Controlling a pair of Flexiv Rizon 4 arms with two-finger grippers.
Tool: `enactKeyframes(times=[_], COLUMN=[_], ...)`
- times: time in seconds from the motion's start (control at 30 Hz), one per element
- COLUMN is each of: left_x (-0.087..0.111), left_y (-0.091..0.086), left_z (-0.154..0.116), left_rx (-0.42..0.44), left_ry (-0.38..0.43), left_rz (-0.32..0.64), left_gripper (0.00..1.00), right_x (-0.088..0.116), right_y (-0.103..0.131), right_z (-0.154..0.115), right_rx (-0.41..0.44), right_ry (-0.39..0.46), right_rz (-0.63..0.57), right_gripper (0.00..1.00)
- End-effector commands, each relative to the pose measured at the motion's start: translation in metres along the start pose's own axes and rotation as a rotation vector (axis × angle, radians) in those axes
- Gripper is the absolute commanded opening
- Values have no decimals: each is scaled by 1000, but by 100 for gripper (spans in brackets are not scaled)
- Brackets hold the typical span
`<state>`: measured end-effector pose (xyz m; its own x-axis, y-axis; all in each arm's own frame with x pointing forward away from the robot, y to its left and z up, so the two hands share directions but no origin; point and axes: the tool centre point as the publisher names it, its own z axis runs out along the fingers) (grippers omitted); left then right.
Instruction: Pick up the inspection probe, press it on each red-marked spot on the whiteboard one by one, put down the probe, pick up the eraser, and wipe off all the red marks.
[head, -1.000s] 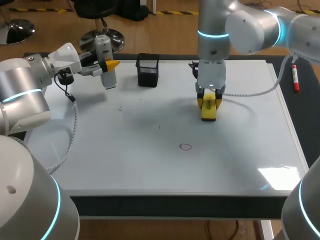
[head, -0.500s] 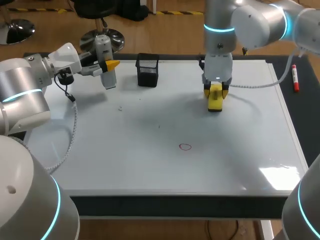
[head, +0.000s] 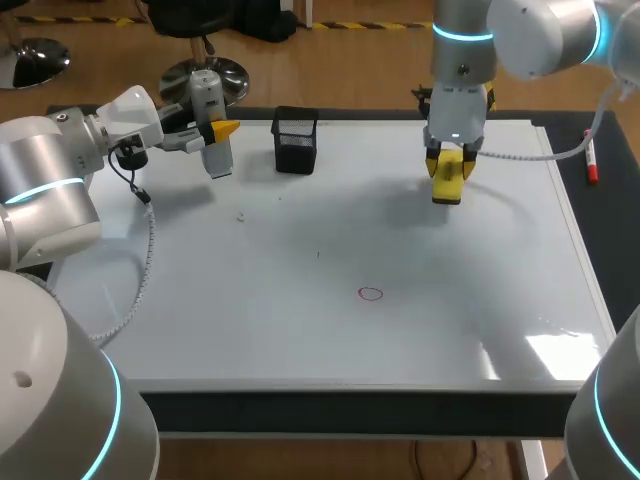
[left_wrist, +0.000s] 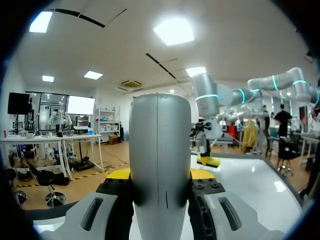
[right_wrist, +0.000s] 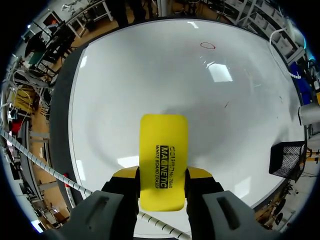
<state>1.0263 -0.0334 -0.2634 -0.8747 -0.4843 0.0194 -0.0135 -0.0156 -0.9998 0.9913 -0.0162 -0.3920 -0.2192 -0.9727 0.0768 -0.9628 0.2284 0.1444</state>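
My left gripper (head: 222, 131) hovers above the whiteboard's far left, shut on the grey inspection probe (head: 210, 120); in the left wrist view the probe (left_wrist: 160, 150) fills the space between the fingers. Over the board's far right, my right gripper (head: 449, 160) is shut on the yellow eraser (head: 448, 180), which hangs above the whiteboard (head: 300, 330). In the right wrist view the eraser (right_wrist: 163, 157) sticks out between the fingers. One red circle mark (head: 371, 294) lies near the board's middle, also the red mark (right_wrist: 207, 45) far ahead of the eraser.
A black mesh cup (head: 296, 139) stands at the far edge, between the two grippers, and shows as the mesh cup (right_wrist: 287, 159) beside the right gripper. A red marker pen (head: 590, 155) lies off the board's right edge. A white cable (head: 525, 155) trails from the right wrist.
My right arm has carried the eraser away from the middle toward the board's far right, lifting it. The left arm and probe have stayed still.
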Motion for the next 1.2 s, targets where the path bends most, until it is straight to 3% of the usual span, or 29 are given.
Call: enactKeyframes(times=[0.03, 0.63, 1.2], left_x=[1, 1, 1], left_y=[0, 0, 0], left_z=[1, 1, 1], left_rx=[2, 2, 2], left_ry=[-3, -3, -3], left_rz=[2, 2, 2], left_gripper=[0, 0, 0], right_x=[11, 48, 55], right_y=[1, -15, -18], right_z=[-10, -18, -19], right_rx=[14, 33, 43], right_ry=[-2, -19, -34], right_rz=[6, 76, 80], right_gripper=[0, 0, 0])
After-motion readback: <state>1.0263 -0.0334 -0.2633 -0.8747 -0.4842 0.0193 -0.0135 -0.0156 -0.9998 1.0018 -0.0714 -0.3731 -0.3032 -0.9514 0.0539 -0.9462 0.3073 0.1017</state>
